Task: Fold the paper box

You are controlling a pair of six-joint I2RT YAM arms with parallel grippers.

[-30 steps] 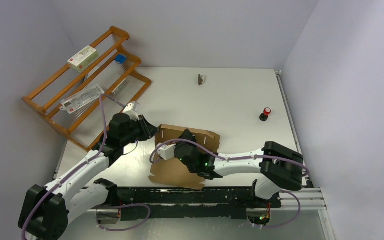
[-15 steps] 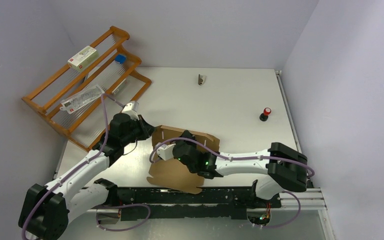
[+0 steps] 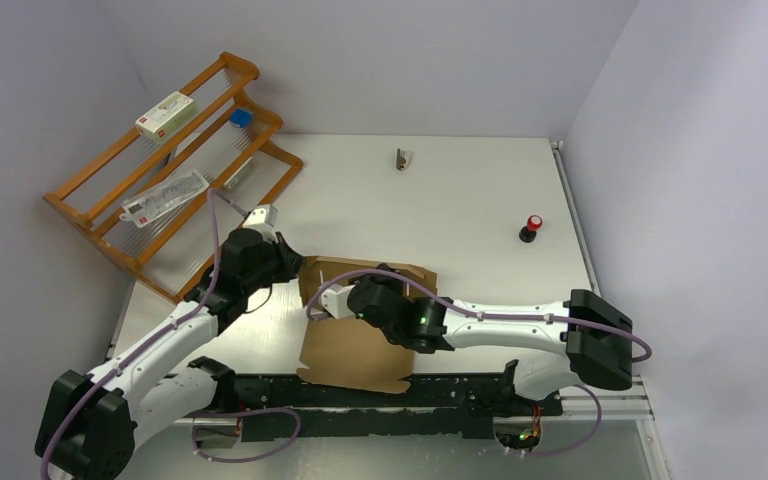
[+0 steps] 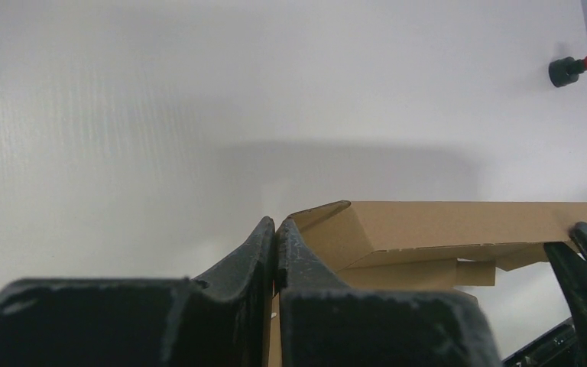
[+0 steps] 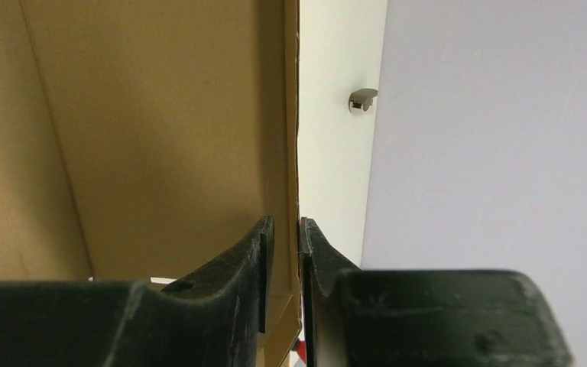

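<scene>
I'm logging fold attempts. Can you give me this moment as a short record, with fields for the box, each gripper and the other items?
box: brown cardboard, partly folded, far wall raised
left gripper: shut on the box's far-left corner
right gripper: part open around a thin box wall
rack: wooden, far left, holds a white carton
red knob: right side of the table
small object: far edge, too small to identify

Your white-shelled left arm [image 3: 155, 348] and right arm [image 3: 505, 325] carry black joint blocks, each trailing a looped purple cable [image 3: 217, 230]. A green light [image 3: 422, 320] glows on the right arm. The left tool [image 4: 275, 229] and right tool [image 5: 285, 222] have matte black, curved fingers.
</scene>
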